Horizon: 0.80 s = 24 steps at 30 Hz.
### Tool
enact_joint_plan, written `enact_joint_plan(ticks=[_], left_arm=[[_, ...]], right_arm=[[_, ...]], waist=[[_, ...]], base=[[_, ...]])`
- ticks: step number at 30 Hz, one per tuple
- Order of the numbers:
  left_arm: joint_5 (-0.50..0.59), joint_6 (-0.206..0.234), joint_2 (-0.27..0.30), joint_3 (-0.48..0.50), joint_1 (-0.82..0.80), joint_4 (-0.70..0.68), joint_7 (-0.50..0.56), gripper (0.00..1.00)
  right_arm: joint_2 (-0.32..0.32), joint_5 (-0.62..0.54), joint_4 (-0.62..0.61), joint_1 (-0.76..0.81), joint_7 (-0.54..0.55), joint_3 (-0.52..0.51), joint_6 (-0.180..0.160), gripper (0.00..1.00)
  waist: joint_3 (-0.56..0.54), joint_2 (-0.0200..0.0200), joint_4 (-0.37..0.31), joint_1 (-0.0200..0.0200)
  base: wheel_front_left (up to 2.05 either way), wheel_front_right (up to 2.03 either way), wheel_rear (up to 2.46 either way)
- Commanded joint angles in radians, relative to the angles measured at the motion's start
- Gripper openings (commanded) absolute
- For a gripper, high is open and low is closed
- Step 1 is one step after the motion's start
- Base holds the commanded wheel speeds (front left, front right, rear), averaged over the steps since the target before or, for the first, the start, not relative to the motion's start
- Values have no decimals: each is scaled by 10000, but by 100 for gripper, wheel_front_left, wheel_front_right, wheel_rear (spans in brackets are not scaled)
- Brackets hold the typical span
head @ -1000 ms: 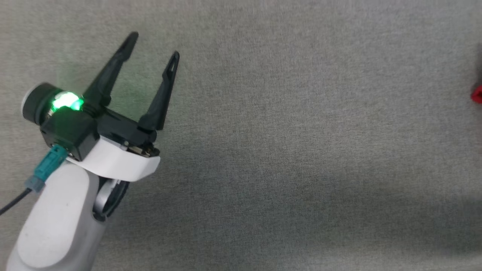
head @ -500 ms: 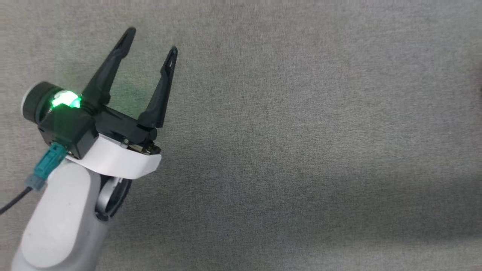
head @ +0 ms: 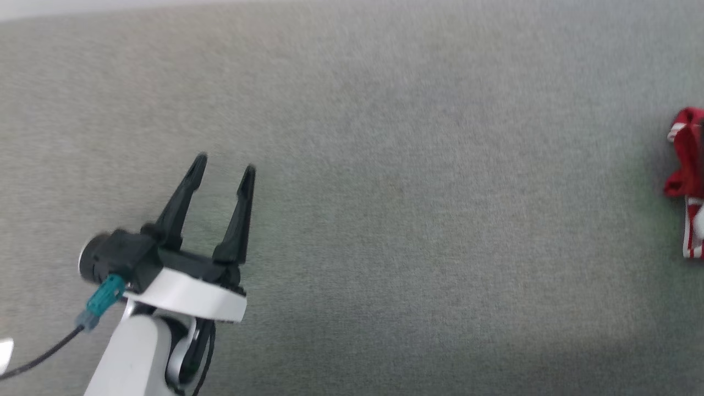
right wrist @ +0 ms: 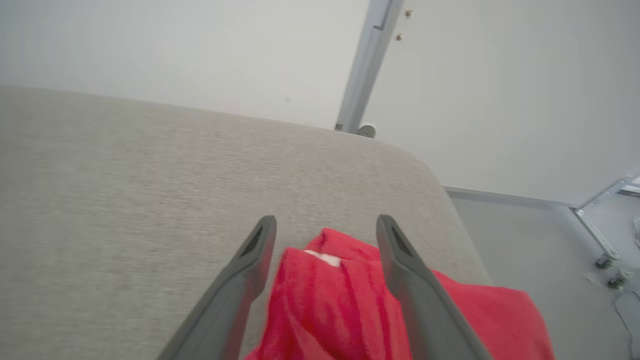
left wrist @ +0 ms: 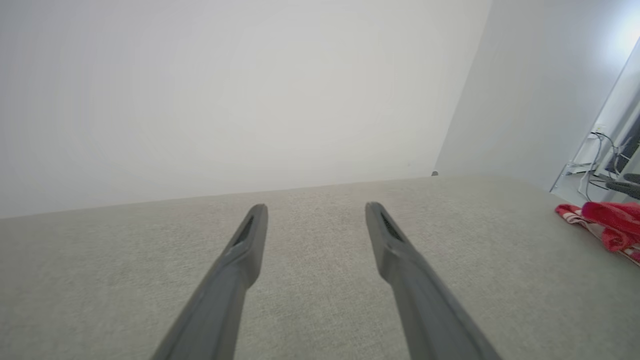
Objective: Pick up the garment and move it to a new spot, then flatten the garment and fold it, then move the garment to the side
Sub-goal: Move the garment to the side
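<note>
The garment (head: 685,176), red with red-white striped trim, lies bunched at the right edge of the grey cloth surface (head: 418,209) in the head view, cut off by the frame. Far off at the right of the left wrist view the garment (left wrist: 607,227) lies crumpled. In the right wrist view the garment (right wrist: 350,300) lies under and between the spread fingers of my right gripper (right wrist: 325,224), which is open. My left gripper (head: 223,162) hovers open over bare cloth at the lower left, far from the garment. Its fingers (left wrist: 245,250) stand wide apart.
The grey surface ends at a rounded far edge (right wrist: 430,170) near a pale wall, with a metal post (right wrist: 367,55) behind it. Floor, cables and equipment legs (left wrist: 597,165) lie beyond the right side. Bare cloth stretches wide between my left gripper and the garment.
The head view has shifted, so the left gripper sits lower in the picture and the far edge shows. The garment, a red speck then out of sight, shows again at the right edge.
</note>
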Motion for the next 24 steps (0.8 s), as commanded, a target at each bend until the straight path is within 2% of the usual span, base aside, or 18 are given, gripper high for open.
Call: enact_joint_plan(ticks=[1, 5, 6, 16, 24], left_arm=[[-50, 16, -79, 182, 364, 58, -50, 100], [-54, 16, -188, 597, 1071, 203, -52, 100], [-54, 16, -188, 597, 1071, 203, -52, 100], [-167, 16, -254, 1393, 2333, 442, -50, 100], [-215, 16, -318, 1770, 3088, 416, -50, 100]], right_arm=[[200, 89, -281, 345, -134, 268, -22, 100], [733, 185, -761, 1042, -325, 787, -22, 100], [733, 185, -761, 1042, -325, 787, -22, 100], [2174, 135, -1218, 2267, -1058, 1311, -22, 100], [2740, 36, -1907, 3247, -1459, 1064, -22, 100]], waist=[[-705, 0, 413, 0], [-1209, 0, 641, 0], [-1209, 0, 641, 0], [-2111, 0, 897, 0], [-2686, 0, 896, 0]], base=[[0, 0, 0], [0, 0, 0], [0, 0, 0], [0, 0, 0], [0, 0, 0]])
